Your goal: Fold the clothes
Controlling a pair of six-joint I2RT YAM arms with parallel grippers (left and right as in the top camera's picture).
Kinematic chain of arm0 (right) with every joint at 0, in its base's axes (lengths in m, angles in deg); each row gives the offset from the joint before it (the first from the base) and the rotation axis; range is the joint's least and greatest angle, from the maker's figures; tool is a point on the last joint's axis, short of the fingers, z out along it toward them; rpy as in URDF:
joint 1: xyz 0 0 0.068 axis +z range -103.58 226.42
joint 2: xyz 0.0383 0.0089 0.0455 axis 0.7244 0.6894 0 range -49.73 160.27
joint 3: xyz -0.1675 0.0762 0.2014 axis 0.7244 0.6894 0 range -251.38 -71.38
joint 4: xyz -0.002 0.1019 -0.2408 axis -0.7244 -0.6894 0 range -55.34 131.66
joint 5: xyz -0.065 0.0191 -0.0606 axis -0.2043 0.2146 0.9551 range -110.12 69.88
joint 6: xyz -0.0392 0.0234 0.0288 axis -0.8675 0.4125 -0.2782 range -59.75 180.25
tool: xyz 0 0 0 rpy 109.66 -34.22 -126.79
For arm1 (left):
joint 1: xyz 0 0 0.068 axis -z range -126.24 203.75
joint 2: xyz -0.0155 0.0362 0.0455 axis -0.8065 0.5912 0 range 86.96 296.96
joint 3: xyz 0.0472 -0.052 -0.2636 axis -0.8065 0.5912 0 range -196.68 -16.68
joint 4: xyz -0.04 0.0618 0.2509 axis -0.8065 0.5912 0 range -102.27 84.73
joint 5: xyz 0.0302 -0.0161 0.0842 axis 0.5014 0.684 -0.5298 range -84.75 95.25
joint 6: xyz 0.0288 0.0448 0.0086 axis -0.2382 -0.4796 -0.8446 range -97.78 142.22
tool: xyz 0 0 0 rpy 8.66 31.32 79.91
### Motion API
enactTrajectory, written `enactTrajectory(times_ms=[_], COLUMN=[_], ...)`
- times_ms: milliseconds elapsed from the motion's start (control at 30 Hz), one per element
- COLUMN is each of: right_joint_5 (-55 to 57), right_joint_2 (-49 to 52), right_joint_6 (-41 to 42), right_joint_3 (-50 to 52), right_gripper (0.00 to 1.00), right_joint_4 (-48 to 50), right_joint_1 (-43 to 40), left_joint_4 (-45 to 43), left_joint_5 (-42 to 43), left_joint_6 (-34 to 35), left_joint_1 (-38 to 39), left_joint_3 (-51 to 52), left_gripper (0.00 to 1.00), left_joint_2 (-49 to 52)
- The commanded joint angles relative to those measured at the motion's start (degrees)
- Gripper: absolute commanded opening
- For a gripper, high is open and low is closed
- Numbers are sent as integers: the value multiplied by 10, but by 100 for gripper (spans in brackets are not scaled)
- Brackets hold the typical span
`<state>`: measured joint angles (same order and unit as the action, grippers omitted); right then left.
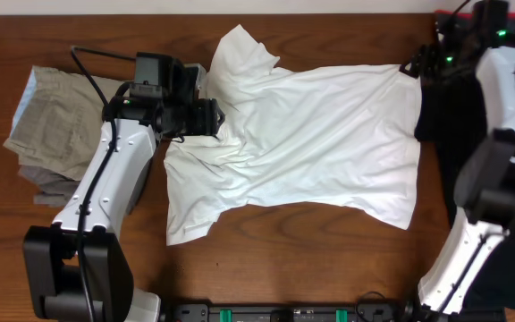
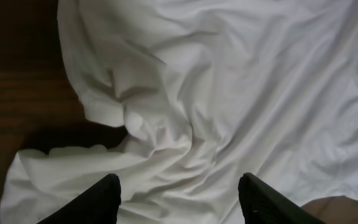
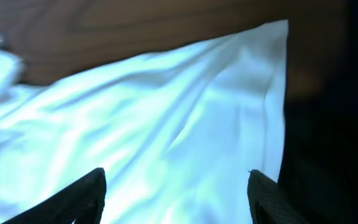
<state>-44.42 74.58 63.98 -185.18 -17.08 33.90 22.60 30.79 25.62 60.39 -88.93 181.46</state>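
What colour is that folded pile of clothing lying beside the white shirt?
Plain khaki-olive; the folded trousers show best in the overhead view.

My T-shirt (image 1: pixel 311 143) is plain white, unpatterned. The trousers (image 1: pixel 56 121) are khaki-olive, the garment (image 1: pixel 436 116) at right black, the table (image 1: pixel 284 268) dark brown wood grain (my left arm (image 1: pixel 105 188) is white, black joints).

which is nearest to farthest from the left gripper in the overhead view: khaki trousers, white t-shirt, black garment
1. white t-shirt, directly under the left gripper
2. khaki trousers, off to its left
3. black garment, at the far right
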Motion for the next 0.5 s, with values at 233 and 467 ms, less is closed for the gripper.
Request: enactTrajectory(times_ms=[233,467], right_joint_5=[28,140], right_joint_2=[-200,-213], right_joint_6=[-32,70], right_joint_3=[-8,18], right_gripper=[73,73], right_joint_4=[-219,-356], right_joint_1=[45,103], left_joint_4=[118,206], left_joint_5=[-83,-83], left_joint_6=[3,3], left_joint_1=[-49,-81], left_joint_3=[-51,-51], left_gripper=[63,65], left_joint_2=[-69,-94])
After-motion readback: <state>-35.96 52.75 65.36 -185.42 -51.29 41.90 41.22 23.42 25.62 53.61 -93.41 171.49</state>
